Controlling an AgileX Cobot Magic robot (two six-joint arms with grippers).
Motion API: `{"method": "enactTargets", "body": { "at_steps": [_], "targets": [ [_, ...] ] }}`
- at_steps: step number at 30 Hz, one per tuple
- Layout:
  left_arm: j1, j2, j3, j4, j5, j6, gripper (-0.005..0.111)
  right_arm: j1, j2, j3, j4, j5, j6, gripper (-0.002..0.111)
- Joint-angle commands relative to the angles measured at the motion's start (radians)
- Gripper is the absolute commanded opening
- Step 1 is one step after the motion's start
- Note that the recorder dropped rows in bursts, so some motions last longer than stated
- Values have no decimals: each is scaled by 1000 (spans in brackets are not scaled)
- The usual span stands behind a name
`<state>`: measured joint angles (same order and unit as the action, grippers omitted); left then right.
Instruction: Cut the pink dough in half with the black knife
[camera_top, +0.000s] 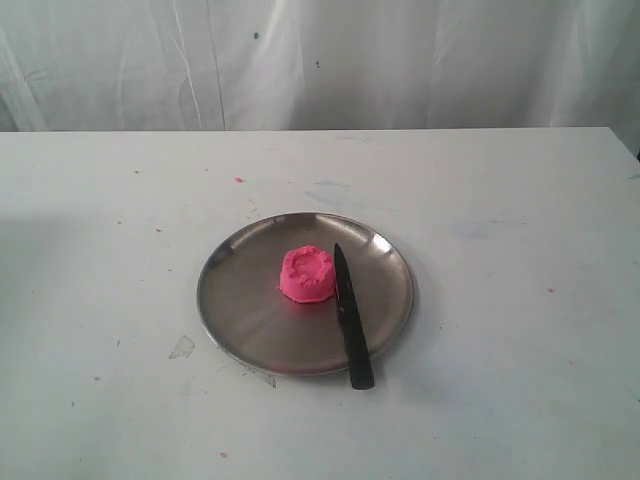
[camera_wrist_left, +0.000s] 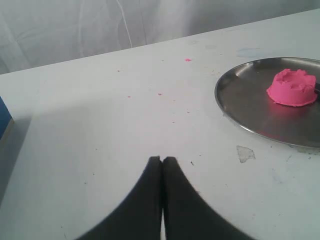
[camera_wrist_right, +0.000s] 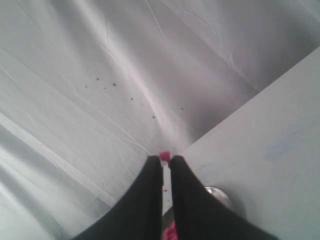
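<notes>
Fig.: Your pink dough (camera_top: 306, 274) sits whole, approx. mid-plate (camera_top: 235, 300) on the white table (camera_top: 520, 350). The black knife (camera_top: 349, 318) lies just right of it, tip far, handle over the near rim onto the table. Left gripper (camera_wrist_left: 162, 161): fingers pressed together over bare table, left of the plate. Right gripper (camera_wrist_right: 165, 160): fingers nearly together w/ a slim gap, pink crumb (camera_wrist_right: 164, 155) at the tips.
</notes>
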<state>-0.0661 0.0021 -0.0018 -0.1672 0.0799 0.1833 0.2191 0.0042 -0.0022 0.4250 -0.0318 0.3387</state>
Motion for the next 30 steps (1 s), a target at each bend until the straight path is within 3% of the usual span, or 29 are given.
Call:
{"method": "enactTargets", "body": {
  "at_steps": [1, 9, 14, 23, 30],
  "targets": [
    [4, -2, 2, -10, -3, 0, 0, 1, -4, 2, -2, 39, 5, 7],
    [4, -2, 2, -10, -3, 0, 0, 1, -4, 2, -2, 84, 5, 7],
    [4, -2, 2, -10, -3, 0, 0, 1, -4, -48, 2, 210, -9, 7],
    [4, -2, 2, -10, -3, 0, 0, 1, -4, -345, 78, 382, -528, 7],
    [4, -2, 2, -10, -3, 0, 0, 33, 270, -545, 119, 682, -738, 7]
  ]
}}
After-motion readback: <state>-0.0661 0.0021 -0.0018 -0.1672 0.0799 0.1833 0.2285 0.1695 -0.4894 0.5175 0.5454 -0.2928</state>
